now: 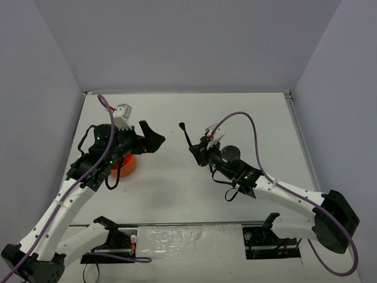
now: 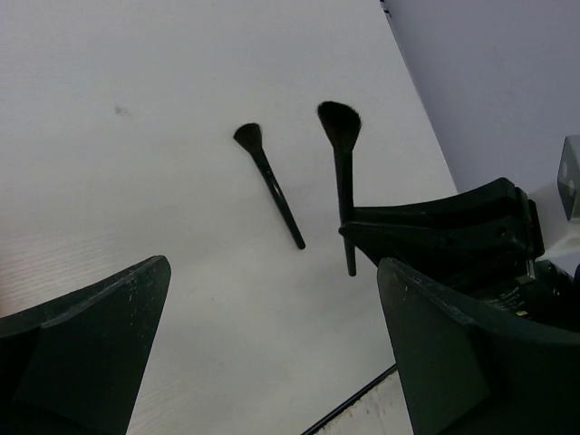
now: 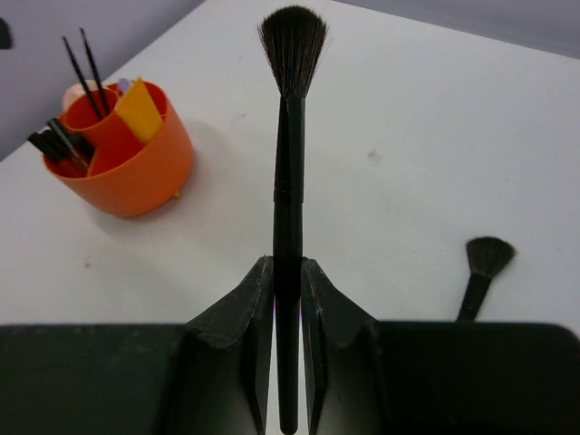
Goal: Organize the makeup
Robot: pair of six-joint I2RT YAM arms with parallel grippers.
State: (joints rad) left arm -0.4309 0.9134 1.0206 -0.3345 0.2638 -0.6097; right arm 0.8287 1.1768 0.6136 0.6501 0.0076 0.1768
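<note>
My right gripper (image 3: 287,267) is shut on the handle of a black fan-tipped brush (image 3: 288,136) and holds it above the table; it also shows in the top view (image 1: 185,135), with the gripper (image 1: 196,151) behind it. A second black brush (image 3: 481,269) lies on the table to the right of it, and the left wrist view shows both the lying brush (image 2: 269,184) and the held one (image 2: 342,163). My left gripper (image 2: 272,272) is open and empty, above the table beside the tub (image 1: 154,138).
A round orange divided tub (image 3: 136,172) stands at the left, half under my left arm in the top view (image 1: 128,165). It holds thin black pencils (image 3: 86,59), a yellow-orange tube (image 3: 140,109), black brushes (image 3: 59,145) and a pale puff (image 3: 72,91).
</note>
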